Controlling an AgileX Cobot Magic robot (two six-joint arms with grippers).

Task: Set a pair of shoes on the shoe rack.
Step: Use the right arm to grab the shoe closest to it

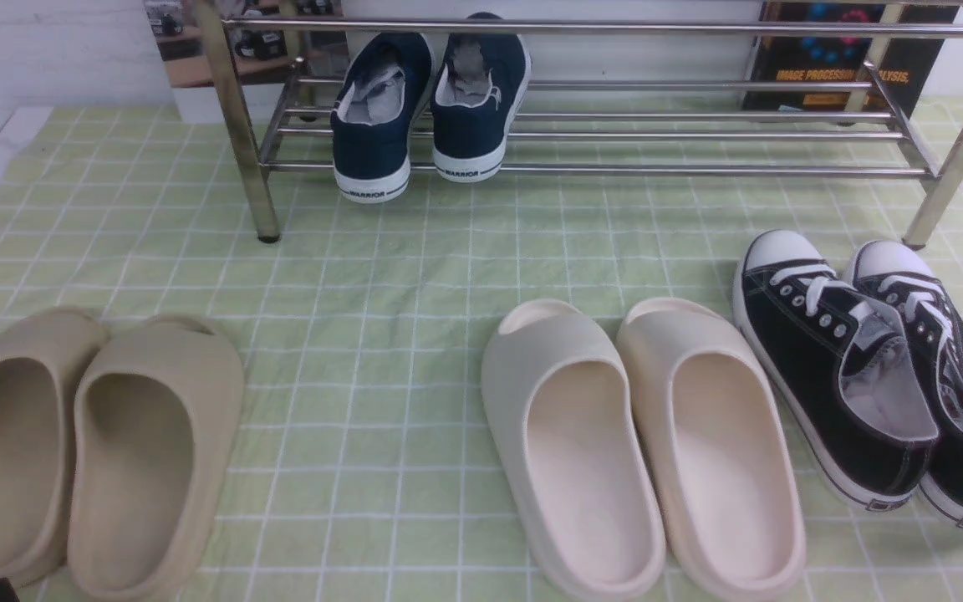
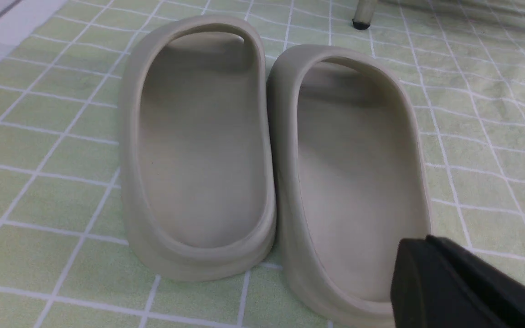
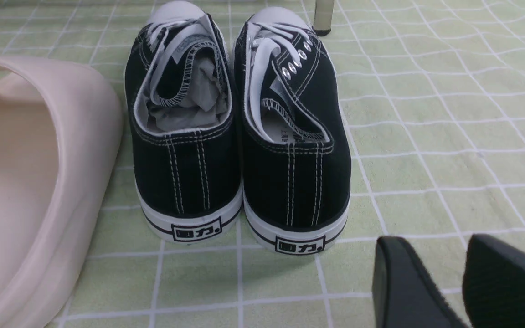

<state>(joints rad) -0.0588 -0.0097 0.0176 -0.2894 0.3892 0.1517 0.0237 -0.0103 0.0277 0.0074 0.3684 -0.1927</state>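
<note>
The pair of shoes, two black canvas sneakers (image 1: 841, 368) with white toe caps and laces, stands on the cloth at the front right, toes toward the shoe rack (image 1: 615, 170). The rack is a low chrome tube frame across the back. In the right wrist view both heels (image 3: 239, 177) face the camera. My right gripper (image 3: 431, 248) hovers open just behind and to the side of them, with nothing between its fingers. My left gripper (image 2: 419, 243) is shut and empty, over the heel end of a beige slipper (image 2: 353, 182).
Navy sneakers marked WARRIOR (image 1: 427, 109) sit on the rack's lower bars at the left. A beige slipper pair (image 1: 89, 443) lies front left, and a cream slipper pair (image 1: 640, 443) lies close beside the black sneakers. A green checked cloth (image 1: 381, 276) covers the table. The rack's right front leg (image 1: 937, 209) stands just beyond the sneakers.
</note>
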